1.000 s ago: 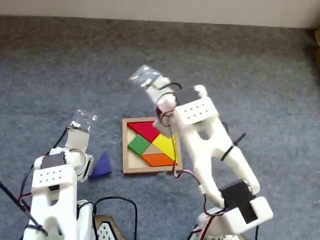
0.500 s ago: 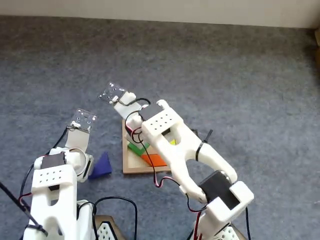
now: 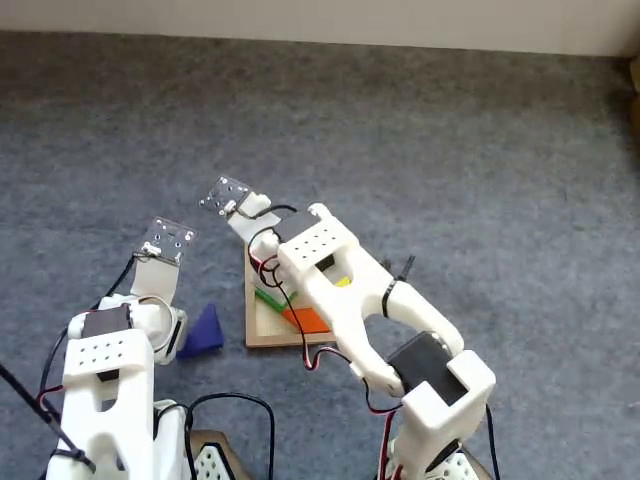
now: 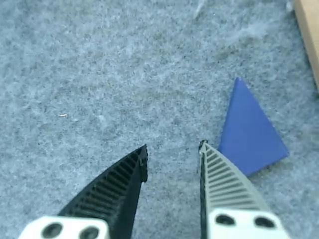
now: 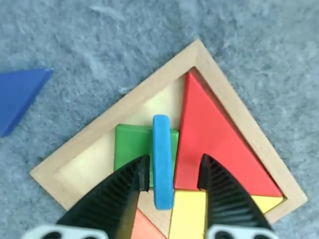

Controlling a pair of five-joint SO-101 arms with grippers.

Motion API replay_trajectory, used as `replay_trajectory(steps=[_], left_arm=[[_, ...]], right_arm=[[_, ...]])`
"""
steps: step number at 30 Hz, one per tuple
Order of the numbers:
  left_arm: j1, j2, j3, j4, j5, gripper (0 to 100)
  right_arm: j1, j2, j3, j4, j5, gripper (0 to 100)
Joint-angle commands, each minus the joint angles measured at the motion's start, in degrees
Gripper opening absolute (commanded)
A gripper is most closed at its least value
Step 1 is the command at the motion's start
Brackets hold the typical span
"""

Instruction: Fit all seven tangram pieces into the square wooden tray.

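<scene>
Grey surface (image 3: 480, 150) under both arms, and I have the right arm over the square wooden tray (image 5: 128, 103), where the red triangle (image 5: 214, 144), the green square (image 5: 130, 144) and a yellow piece (image 5: 187, 214) lie flat. The blue triangle (image 4: 249, 134) lies on the surface outside the tray, just beside the left pincer (image 4: 172, 147), whose tips are spread apart. A light blue piece (image 5: 162, 149) stands on edge within the right pincer (image 5: 174, 158), over the green square; gripped or not, I can't tell.
</scene>
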Motion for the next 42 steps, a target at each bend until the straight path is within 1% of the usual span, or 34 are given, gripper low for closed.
replay_trajectory(steps=[1, 9, 16, 27, 29, 32, 33, 37, 42], left_arm=[[-0.84, -1.1, -0.4, -0.79, 0.26, 18], [-0.84, -1.1, -0.4, -0.79, 0.26, 18], [-0.84, -1.1, -0.4, -0.79, 0.26, 18], [-0.84, -1.1, -0.4, -0.79, 0.26, 18], [-0.84, -1.1, -0.4, -0.79, 0.26, 18], [-0.84, -1.1, -0.4, -0.79, 0.26, 18], [-0.84, -1.1, -0.4, -0.79, 0.26, 18], [-0.84, -1.1, -0.4, -0.79, 0.26, 18], [-0.75, -1.1, -0.4, -0.79, 0.26, 18]], right_arm=[[2.24, -1.19, -0.48, -0.66, -0.79, 16.3], [3.21, -1.36, -0.66, -0.75, -0.79, 16.3], [5.05, -1.27, -6.02, -0.31, -0.79, 16.3], [6.29, -1.36, -6.46, -0.31, -0.79, 16.1], [6.55, -1.36, -6.37, 0.13, -0.79, 12.3], [8.75, -1.36, -6.55, 2.33, -0.79, 1.5], [9.45, -1.36, -7.08, 2.59, -0.79, 0.1], [12.35, -0.75, -7.87, 2.07, -0.79, 0.9], [12.35, -0.66, -6.73, -2.42, -0.79, 0.9]])
